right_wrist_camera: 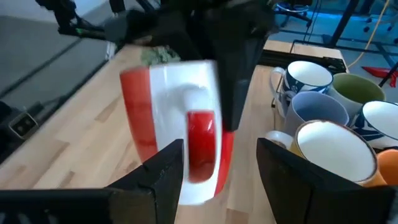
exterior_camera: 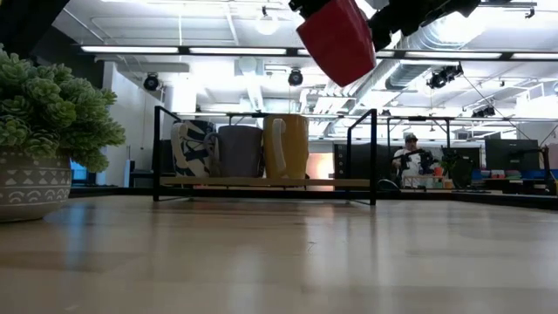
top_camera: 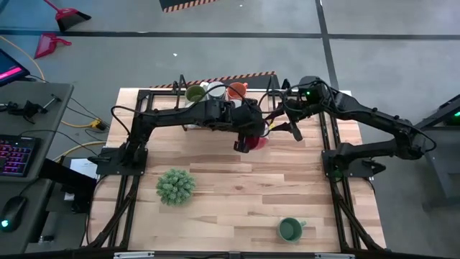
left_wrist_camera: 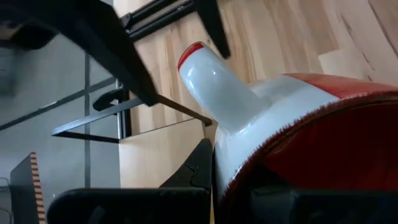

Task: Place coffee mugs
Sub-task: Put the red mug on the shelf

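Observation:
A red and white mug (right_wrist_camera: 168, 137) hangs tilted in the air over the table's far middle, with my left gripper (top_camera: 248, 140) shut on it from above. In the low view this red mug (exterior_camera: 336, 39) is high above the tabletop. My right gripper (right_wrist_camera: 221, 180) stands open just to the mug's right, fingers toward the handle (right_wrist_camera: 200, 143) and apart from it. Several mugs (right_wrist_camera: 323, 106) stand upright in a black rack (exterior_camera: 261, 183) at the far edge. A green mug (top_camera: 290, 229) stands on its base near the front right. My left gripper holds the red mug at its top edge, beside the handle (right_wrist_camera: 208, 74). One dark finger (right_wrist_camera: 239, 87) runs down the outer wall; the mug hides the other. The fingers come slanting down from above. The mug hangs below them, tilted and clear of the table.
A bushy green plant (top_camera: 175, 185) in a patterned pot (exterior_camera: 30, 183) stands at the front left. Bare wood lies between the plant, the green mug and the rack. A person (exterior_camera: 411, 157) sits far behind the table.

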You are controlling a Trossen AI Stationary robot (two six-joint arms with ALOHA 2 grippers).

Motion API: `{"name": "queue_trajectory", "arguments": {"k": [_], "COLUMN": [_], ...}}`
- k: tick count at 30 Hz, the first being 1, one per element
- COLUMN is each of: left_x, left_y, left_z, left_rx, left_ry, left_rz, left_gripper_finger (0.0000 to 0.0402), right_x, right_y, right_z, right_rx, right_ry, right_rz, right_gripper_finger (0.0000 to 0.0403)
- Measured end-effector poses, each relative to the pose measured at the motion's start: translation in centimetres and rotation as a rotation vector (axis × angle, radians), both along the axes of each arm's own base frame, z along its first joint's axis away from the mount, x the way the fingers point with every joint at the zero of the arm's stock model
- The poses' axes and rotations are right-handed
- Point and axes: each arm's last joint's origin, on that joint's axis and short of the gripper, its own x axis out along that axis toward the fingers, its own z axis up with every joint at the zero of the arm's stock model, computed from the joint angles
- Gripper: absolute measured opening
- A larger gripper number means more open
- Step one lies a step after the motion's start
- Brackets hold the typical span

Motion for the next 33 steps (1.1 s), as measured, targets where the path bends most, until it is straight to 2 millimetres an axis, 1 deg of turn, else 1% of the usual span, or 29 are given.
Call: {"name": "queue_trajectory", "arguments": {"k": [3, 9, 17, 23, 27, 33], "left_x": [0.1, 0.1, 0.3, 0.4, 0.4, 0.4], "left_y": [-0.3, -0.3, -0.3, -0.3, -0.6, -1.1], "left_z": [0.0, 0.1, 0.3, 0.4, 0.4, 0.3], "left_rx": [0.002, 0.005, 0.007, 0.012, 0.014, 0.015], "left_ry": [-0.004, -0.010, -0.040, -0.053, -0.052, -0.051], "left_rz": [-0.009, -0.006, -0.004, -0.008, -0.016, -0.027], "left_gripper_finger": [0.0005, 0.0005, 0.0005, 0.0005, 0.0005, 0.0005], "right_x": [0.1, 0.1, 0.6, 0.9, 0.9, 0.9], "right_y": [0.0, 0.1, 1.2, 1.7, 1.8, 1.8], "right_z": [0.2, 0.3, 0.3, 0.2, 0.2, 0.2], "right_rx": [0.029, 0.047, 0.052, 0.023, 0.023, 0.024], "right_ry": [-0.022, -0.030, -0.027, -0.013, -0.013, -0.013], "right_rz": [0.014, 0.026, 0.075, 0.050, 0.057, 0.058], "right_gripper_finger": [0.0184, 0.0184, 0.0184, 0.0183, 0.0173, 0.0140]}}
